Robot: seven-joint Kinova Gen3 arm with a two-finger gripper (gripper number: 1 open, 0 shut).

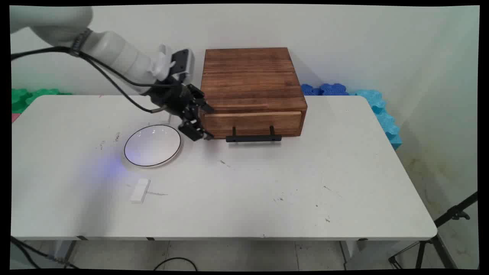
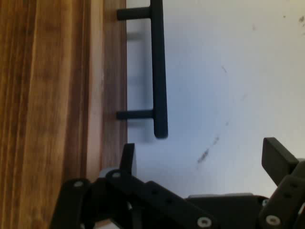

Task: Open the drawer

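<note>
A wooden drawer box stands at the back middle of the white table, its drawer shut, with a black bar handle on the front. My gripper is open at the box's front left corner, level with the drawer front and left of the handle. In the hand view the wood fills the left side and the handle runs just beyond my fingertips. One finger is near the box's front edge; the other is out over the bare table. Nothing is between them.
A white plate with a dark rim lies just left of the gripper. A small white block lies nearer the front edge. Blue foam mats sit behind the table's right end, green ones at the left. A tripod stands at lower right.
</note>
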